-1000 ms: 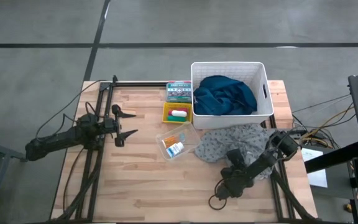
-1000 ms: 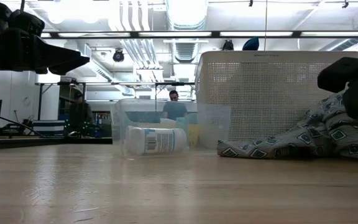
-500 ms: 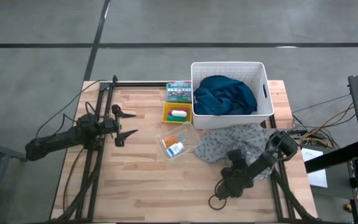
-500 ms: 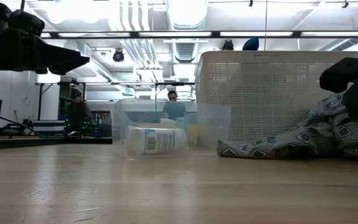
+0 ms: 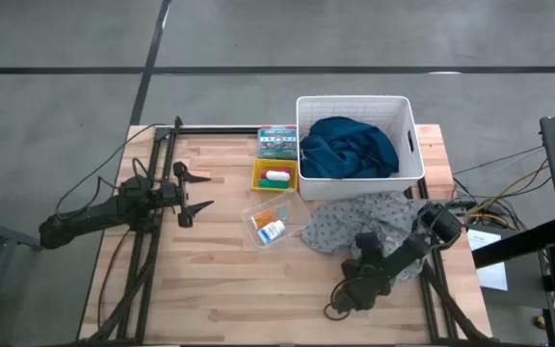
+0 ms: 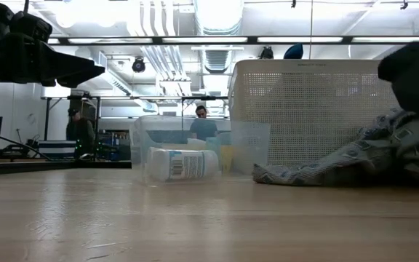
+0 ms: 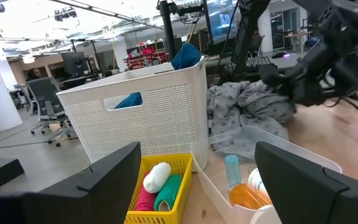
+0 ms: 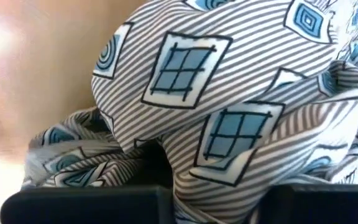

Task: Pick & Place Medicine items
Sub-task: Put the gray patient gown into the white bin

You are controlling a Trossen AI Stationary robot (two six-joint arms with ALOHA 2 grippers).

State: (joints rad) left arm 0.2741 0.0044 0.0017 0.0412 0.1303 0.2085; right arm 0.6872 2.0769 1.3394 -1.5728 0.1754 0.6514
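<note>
Red, green and white tubes (image 7: 157,190) lie in a yellow tray (image 5: 258,176) beside the white basket (image 5: 408,108). A small orange pack (image 5: 269,216) and a white-and-blue bottle (image 6: 184,164) lie in a clear container (image 5: 254,207). My left gripper (image 5: 196,193) hangs open and level left of them. My right gripper (image 5: 362,247) is shut on the grey patterned cloth (image 5: 359,217), which lies crumpled on the table in front of the basket. My right gripper holds the grey cloth by a bunched fold at its near edge (image 8: 222,186), pinched between the two fingers (image 8: 86,202). The fingers slant down from the table's near right. That part of the cloth is raised; its far left end (image 6: 268,175) rests on the table.
A dark blue cloth (image 5: 348,146) fills the white basket. A green box (image 5: 277,142) lies at the far edge behind the yellow tray. Bare wood stretches along the table's near side and left half. People show in the room behind.
My right gripper has shut on the grey cloth's near edge and risen a little. The cloth's near part has gone up with it and now slopes in a smoother line, while its far left end has stayed on the table.
</note>
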